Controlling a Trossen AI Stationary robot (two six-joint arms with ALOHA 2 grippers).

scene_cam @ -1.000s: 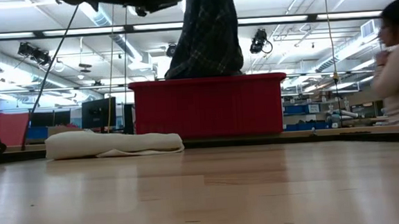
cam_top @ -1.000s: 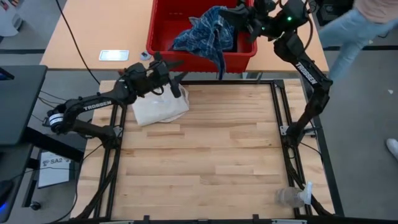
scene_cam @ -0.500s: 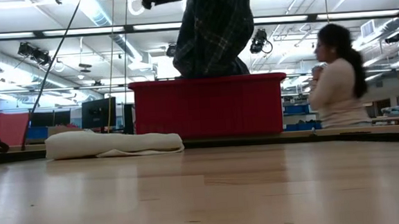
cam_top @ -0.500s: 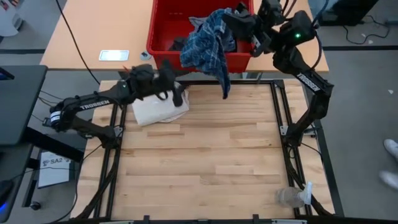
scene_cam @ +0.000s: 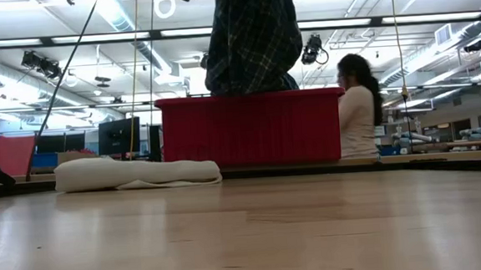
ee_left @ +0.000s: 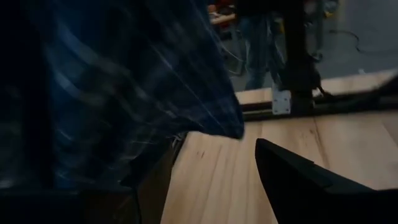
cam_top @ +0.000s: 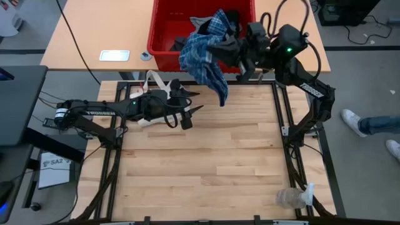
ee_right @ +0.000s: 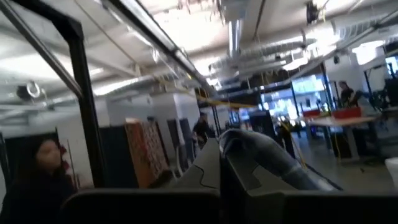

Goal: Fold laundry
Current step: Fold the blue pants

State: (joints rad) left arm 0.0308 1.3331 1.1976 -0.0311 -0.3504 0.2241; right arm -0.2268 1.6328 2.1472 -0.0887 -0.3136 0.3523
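Above the near rim of the red bin [cam_top: 164,47], the blue-and-white plaid garment [cam_top: 203,59] hangs bunched from the right gripper [cam_top: 226,49], which is clamped on its top; the tail dangles over the table's [cam_top: 206,162] far edge. That arm reaches in high, elbow bent. Just beside the hanging cloth, the left gripper [cam_top: 189,107] sits low with fingers spread apart, over the cream tote bag [cam_top: 145,119].

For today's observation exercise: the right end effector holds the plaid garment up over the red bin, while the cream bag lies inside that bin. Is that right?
Not quite. The cream bag lies on the table, outside the red bin, as the high view shows. The right end effector does hold the plaid garment up there.
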